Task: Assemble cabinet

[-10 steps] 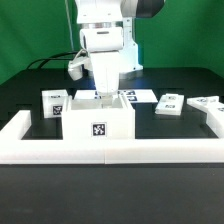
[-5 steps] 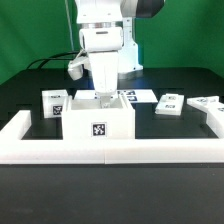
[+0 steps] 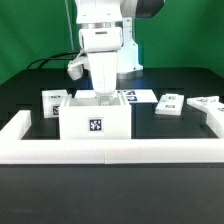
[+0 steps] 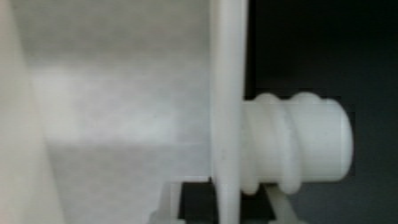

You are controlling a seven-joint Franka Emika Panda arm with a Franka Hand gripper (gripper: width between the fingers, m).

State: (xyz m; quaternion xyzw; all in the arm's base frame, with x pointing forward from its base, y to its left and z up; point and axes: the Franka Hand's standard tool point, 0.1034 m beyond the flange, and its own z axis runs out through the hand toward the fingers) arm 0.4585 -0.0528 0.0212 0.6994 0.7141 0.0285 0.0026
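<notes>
Cabinet [image 3: 95, 125] slid toward the exterior view's left under the vertical arm's pincer [image 3: 103, 91], closure unclear.

White cabinet [image 3: 115, 125] with black-and-white square tag [image 3: 96, 126], white border rail [image 3: 110, 151], black table [image 3: 110, 195]
</notes>
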